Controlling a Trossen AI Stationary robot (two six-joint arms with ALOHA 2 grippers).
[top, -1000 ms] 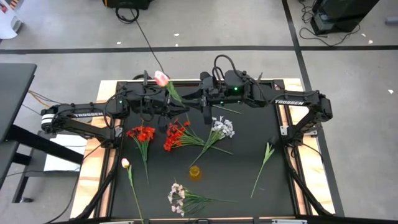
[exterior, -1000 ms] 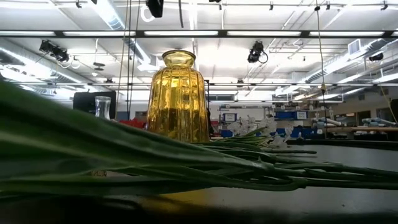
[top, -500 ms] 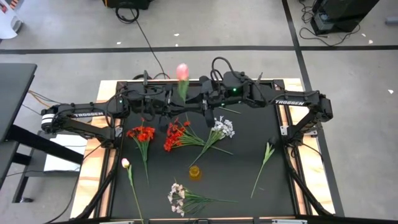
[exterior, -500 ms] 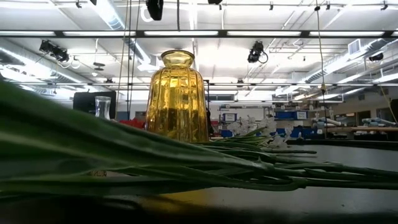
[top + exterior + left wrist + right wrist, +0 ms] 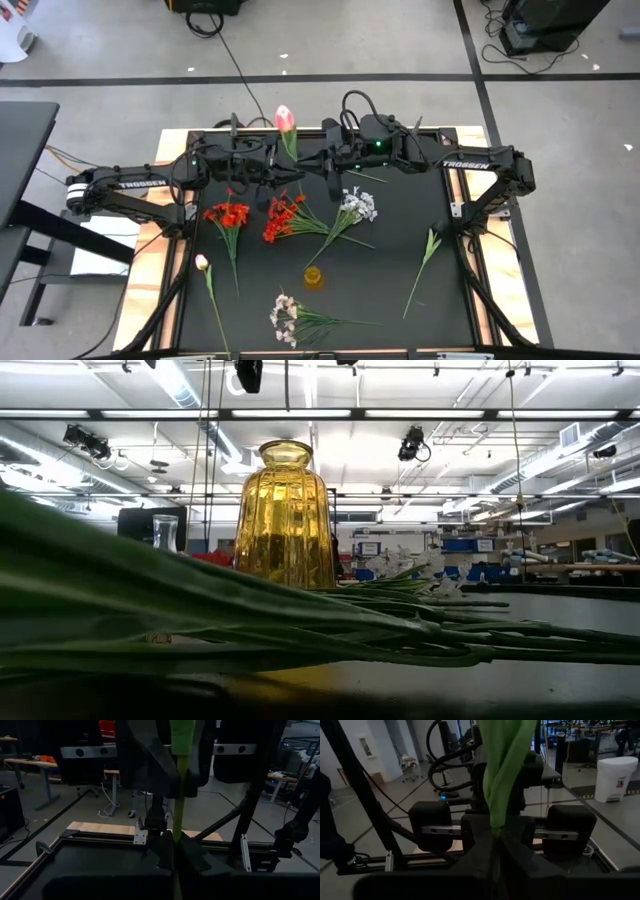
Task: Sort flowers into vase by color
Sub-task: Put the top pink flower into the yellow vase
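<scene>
High view: we see both grippers, left point(image 5: 268, 172) and right point(image 5: 318, 166), pinched onto one pink tulip point(image 5: 285, 119) stem at the table's point(image 5: 400, 240) far edge, bud pointing up, vase point(image 5: 313, 277) well apart.

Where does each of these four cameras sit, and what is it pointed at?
High view: overhead, straight down; both arms, left gripper and right gripper on the pink tulip.
Low view: at tabletop level, looking across; yellow vase, no arm.
Left wrist view: past its own fingers clamping the tulip stem.
Right wrist view: likewise, from the opposite side.
Shared: both wrist views show that stem.
</scene>
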